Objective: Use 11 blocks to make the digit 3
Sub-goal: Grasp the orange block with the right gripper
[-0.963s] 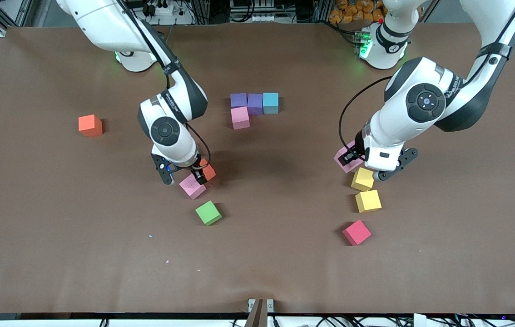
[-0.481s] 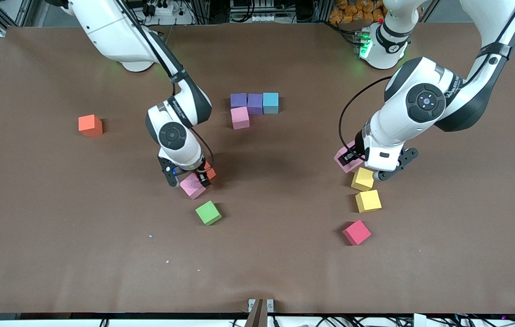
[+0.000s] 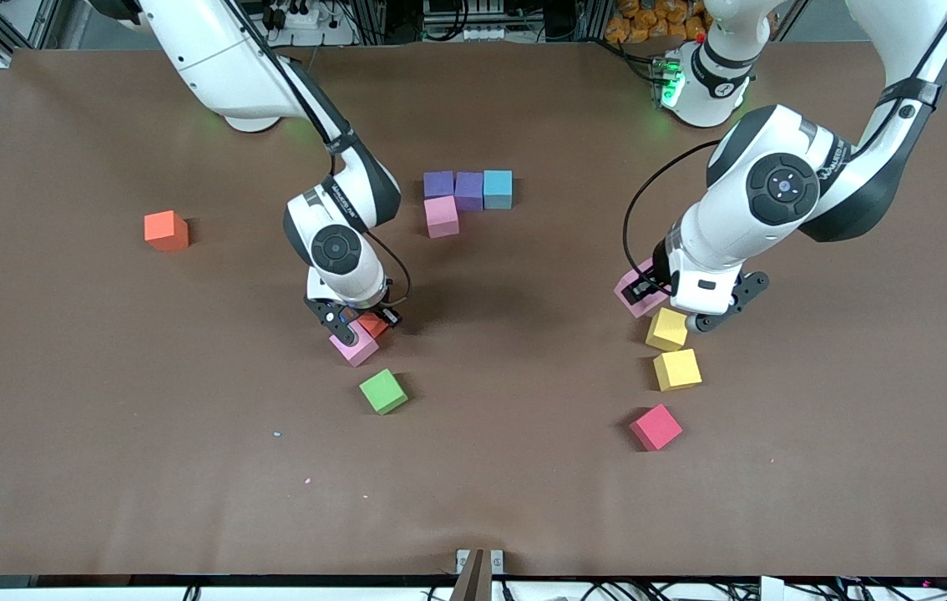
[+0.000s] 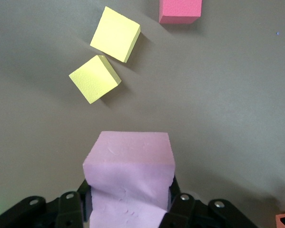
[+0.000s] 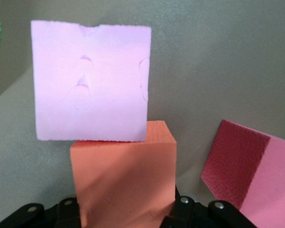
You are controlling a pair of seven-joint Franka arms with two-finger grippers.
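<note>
While right gripper [image 3: 367, 321] clamps red block [image 3: 372, 324] | left gripper [image 3: 649, 294] clamps pink block [image 3: 634, 294]

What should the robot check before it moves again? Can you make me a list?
1. Right gripper shut on the orange-red block: ok.
2. Orange-red block free of the loose pink block: not ok, they touch.
3. Left gripper shut on the held pink block: ok.
4. Held pink block apart from the yellow blocks: ok.
5. Started digit, two purple, one light blue and one pink block touching: ok.
6. Green cube kept out of the digit: ok, it lies apart, nearer the front camera.
</note>
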